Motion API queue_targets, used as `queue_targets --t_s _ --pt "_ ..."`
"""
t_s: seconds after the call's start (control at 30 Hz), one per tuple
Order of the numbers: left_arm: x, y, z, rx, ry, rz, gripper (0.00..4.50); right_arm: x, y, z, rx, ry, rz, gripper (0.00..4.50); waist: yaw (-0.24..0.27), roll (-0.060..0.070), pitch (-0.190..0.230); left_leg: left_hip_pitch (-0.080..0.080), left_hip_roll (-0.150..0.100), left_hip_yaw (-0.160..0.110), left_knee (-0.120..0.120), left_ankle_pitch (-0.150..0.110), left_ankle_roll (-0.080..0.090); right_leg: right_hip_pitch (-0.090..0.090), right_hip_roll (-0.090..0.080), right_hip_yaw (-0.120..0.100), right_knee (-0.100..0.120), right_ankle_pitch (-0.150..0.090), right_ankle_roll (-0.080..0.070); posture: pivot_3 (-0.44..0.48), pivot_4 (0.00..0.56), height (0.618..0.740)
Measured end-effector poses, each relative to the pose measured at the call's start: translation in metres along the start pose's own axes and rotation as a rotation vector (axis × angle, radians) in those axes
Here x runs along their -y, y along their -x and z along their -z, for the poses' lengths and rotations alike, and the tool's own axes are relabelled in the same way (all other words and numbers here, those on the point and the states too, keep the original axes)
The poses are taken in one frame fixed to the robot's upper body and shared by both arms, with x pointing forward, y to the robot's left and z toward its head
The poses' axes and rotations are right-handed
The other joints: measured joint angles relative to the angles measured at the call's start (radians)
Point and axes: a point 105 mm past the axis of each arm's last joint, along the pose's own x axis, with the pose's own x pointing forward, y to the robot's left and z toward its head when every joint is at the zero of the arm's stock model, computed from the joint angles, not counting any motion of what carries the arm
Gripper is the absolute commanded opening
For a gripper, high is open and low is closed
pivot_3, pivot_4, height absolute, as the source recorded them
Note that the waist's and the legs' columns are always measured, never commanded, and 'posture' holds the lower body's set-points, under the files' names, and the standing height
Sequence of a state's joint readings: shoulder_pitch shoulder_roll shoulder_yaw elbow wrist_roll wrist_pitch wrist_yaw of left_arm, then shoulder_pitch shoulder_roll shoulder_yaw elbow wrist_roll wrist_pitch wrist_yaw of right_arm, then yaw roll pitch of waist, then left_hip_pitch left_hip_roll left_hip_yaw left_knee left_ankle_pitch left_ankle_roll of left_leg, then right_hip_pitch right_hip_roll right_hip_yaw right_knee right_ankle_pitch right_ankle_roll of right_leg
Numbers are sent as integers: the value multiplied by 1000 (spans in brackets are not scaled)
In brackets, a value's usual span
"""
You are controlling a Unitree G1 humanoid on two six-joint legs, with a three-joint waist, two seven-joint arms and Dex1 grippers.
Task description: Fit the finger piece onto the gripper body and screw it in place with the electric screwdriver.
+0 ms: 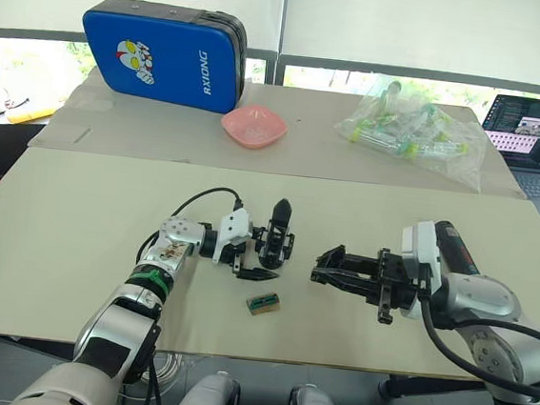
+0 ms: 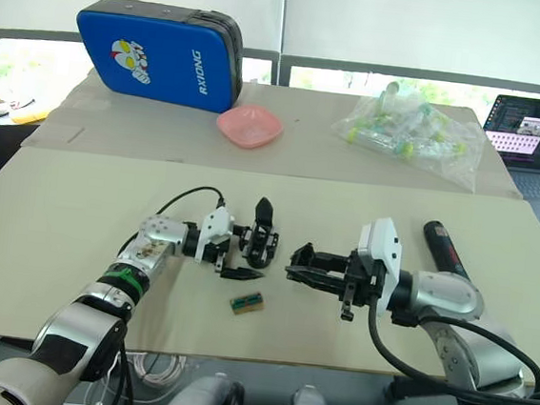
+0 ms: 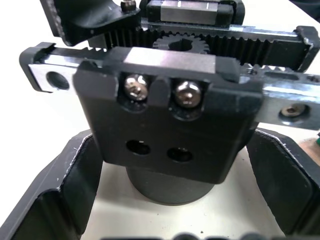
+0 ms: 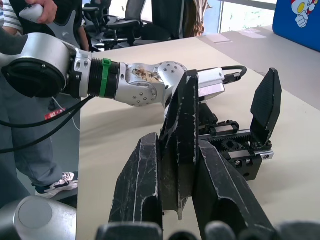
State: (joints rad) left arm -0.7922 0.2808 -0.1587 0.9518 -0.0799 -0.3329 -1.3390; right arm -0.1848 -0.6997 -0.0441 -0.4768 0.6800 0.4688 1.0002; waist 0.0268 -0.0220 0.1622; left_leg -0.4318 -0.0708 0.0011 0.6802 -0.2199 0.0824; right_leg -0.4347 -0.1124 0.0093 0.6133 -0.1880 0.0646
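- The right gripper (image 2: 313, 276) was clamped on the finger piece (image 4: 181, 150), a flat black wedge that stood between its two black fingers (image 4: 137, 192) and rose past their tips.
- That gripper was well above the table (image 1: 76, 232), right of the middle, aimed at the gripper body.
- The left gripper (image 1: 248, 258) was closing on the gripper body (image 1: 276, 241) at its base, one finger (image 3: 50, 200) on each side, near the middle of the front half of the table.
- The gripper body stood with its own pointed black finger upward; in the left wrist view it showed a toothed rack, a small gear, two screw heads and two bare holes below them.
- A small tan-and-green block (image 1: 263, 303) lay on the table just in front of the gripper body, closer to the front edge.
- The electric screwdriver (image 2: 443, 248) lay on the table behind the right arm, toward the right edge.
- Along the far side sat a blue case (image 1: 165, 54) at the left, a pink bowl (image 1: 253, 125) near the middle, a clear bag of tubes (image 1: 416, 130) right of it and a laptop (image 1: 535, 132) at the right corner.
- A person (image 4: 20, 30) stood beyond the table in the right wrist view.
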Motion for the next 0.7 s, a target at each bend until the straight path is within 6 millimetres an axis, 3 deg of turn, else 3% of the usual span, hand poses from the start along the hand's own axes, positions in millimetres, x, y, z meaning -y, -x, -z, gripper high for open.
queue_targets --t_s 0.1,0.3,0.57,0.7 --pt "0 0 0 2 -12 2 2297 0 -1 0 3 6 1 427 -1 0 0 0 0 0 0 0 0 0 0 0 0 0 0 0 150 740" --pt "-1 0 -1 -37 -45 27 2318 3 -23 -16 56 92 -54 427 -4 0 0 0 0 0 1 0 0 0 0 -1 1 0 0 0 150 740" --pt "-2 -1 0 -35 -33 20 2318 23 -64 -7 21 115 -65 427 -4 0 0 0 -1 0 2 0 0 -1 0 -2 4 0 0 0 150 740" --pt "-2 -1 0 -35 -29 21 2318 27 -75 4 -19 117 -65 427 -4 0 0 1 -1 0 2 0 0 -2 0 -2 4 0 0 0 150 740"
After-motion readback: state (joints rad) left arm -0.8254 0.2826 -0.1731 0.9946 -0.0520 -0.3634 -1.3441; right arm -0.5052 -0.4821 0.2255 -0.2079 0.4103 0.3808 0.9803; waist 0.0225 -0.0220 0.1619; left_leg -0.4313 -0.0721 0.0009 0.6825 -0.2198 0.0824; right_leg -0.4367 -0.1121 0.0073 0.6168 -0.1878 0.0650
